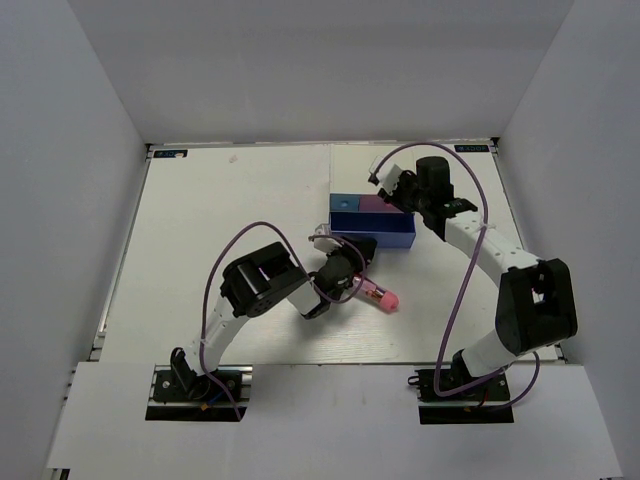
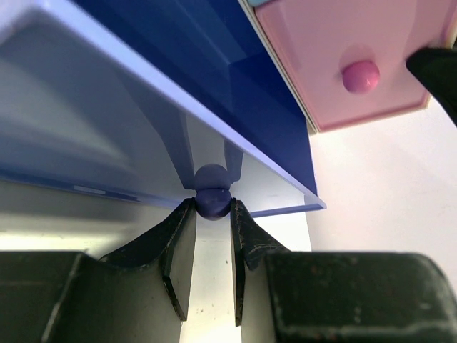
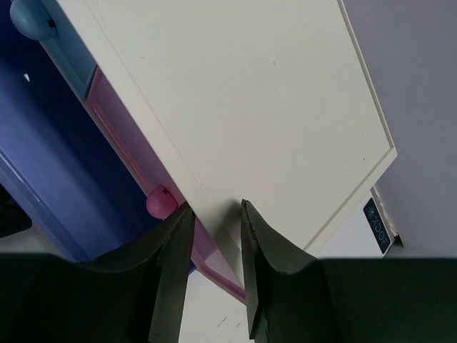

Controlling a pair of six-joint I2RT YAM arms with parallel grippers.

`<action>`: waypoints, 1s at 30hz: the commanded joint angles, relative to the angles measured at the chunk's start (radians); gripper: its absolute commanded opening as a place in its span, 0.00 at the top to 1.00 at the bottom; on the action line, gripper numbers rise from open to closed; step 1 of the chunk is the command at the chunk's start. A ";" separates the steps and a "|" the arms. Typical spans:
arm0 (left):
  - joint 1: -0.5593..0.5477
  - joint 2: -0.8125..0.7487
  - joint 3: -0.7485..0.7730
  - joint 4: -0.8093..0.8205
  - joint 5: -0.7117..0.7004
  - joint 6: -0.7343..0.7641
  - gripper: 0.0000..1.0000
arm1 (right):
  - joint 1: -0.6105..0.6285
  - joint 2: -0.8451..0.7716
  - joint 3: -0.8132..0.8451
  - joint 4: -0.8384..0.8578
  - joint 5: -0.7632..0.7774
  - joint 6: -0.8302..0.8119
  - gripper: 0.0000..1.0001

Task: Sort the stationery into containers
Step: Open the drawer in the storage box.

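Left gripper (image 2: pixel 212 211): jaws pinch the round violet-blue knob (image 2: pixel 213 200) of a glossy drawer (image 1: pixel 375 240), which stands pulled out toward the near side.

Right gripper (image 3: pixel 213 207): jaws part-way apart over the smooth white cabinet (image 3: pixel 235 107), at its top edge. I cannot tell whether they grip it.

A pink-and-clear tube (image 1: pixel 384 297) lies on the desk (image 1: pixel 220 220), near of the drawer and right of the left gripper.

A small pale item (image 1: pixel 322 238) left of the drawer is half hidden and unclear.
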 commanded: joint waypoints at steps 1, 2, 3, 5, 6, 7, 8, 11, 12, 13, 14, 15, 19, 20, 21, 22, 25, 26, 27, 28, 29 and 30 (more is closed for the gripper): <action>-0.025 -0.075 -0.020 0.001 0.028 0.022 0.83 | 0.005 0.024 0.045 0.077 0.064 0.033 0.64; -0.025 -0.075 -0.020 0.001 0.028 0.022 0.83 | 0.006 0.029 0.047 0.080 0.072 0.035 0.64; -0.034 -0.075 -0.020 0.011 0.028 0.022 0.83 | 0.006 0.033 0.048 0.080 0.077 0.037 0.64; -0.034 -0.075 -0.030 0.011 0.028 0.031 0.83 | 0.011 0.039 0.053 0.080 0.086 0.041 0.64; -0.034 -0.075 -0.030 0.011 0.028 0.031 0.83 | 0.009 0.041 0.053 0.081 0.091 0.040 0.64; -0.034 -0.075 -0.030 0.011 0.028 0.031 0.83 | 0.011 0.039 0.053 0.081 0.089 0.041 0.64; -0.034 -0.084 -0.030 0.011 0.028 0.031 0.83 | 0.009 0.039 0.055 0.083 0.089 0.044 0.62; -0.034 -0.084 -0.039 0.020 0.028 0.031 0.80 | 0.011 0.032 0.045 0.081 0.083 0.044 0.49; -0.034 -0.084 -0.039 0.020 0.028 0.031 0.75 | 0.009 0.029 0.041 0.080 0.077 0.043 0.44; -0.034 -0.093 -0.048 0.029 0.018 0.031 0.64 | 0.009 0.016 0.033 0.075 0.062 0.043 0.41; -0.034 -0.093 -0.048 0.029 0.018 0.031 0.60 | 0.008 0.009 0.021 0.072 0.055 0.043 0.34; -0.034 -0.102 -0.048 0.029 0.007 0.031 0.56 | 0.006 -0.008 0.018 0.069 0.046 0.035 0.31; -0.034 -0.122 -0.080 0.066 -0.004 0.031 0.38 | 0.006 -0.063 -0.030 0.054 0.011 0.024 0.22; -0.034 -0.133 -0.080 0.066 -0.004 0.031 0.34 | 0.002 -0.069 -0.037 0.052 0.000 0.023 0.20; -0.034 -0.133 -0.089 0.066 -0.013 0.031 0.32 | 0.005 -0.100 -0.045 0.052 -0.004 0.023 0.20; -0.034 -0.142 -0.089 0.077 -0.013 0.031 0.30 | 0.003 -0.111 -0.063 0.049 -0.007 0.020 0.20; -0.034 -0.155 -0.099 0.086 -0.013 0.031 0.28 | 0.003 -0.160 -0.092 0.040 -0.021 0.018 0.19; -0.034 -0.164 -0.099 0.086 -0.013 0.040 0.28 | 0.002 -0.177 -0.096 0.040 -0.023 0.020 0.19; -0.034 -0.174 -0.108 0.086 -0.013 0.040 0.28 | 0.003 -0.195 -0.108 0.038 -0.024 0.018 0.19; -0.034 -0.175 -0.108 0.095 -0.013 0.049 0.28 | 0.002 -0.218 -0.117 0.035 -0.029 0.021 0.19; -0.034 -0.185 -0.117 0.095 -0.022 0.049 0.28 | -0.003 -0.226 -0.125 0.035 -0.034 0.021 0.19; -0.034 -0.194 -0.126 0.095 -0.022 0.062 0.28 | 0.000 -0.244 -0.126 0.038 -0.035 0.023 0.19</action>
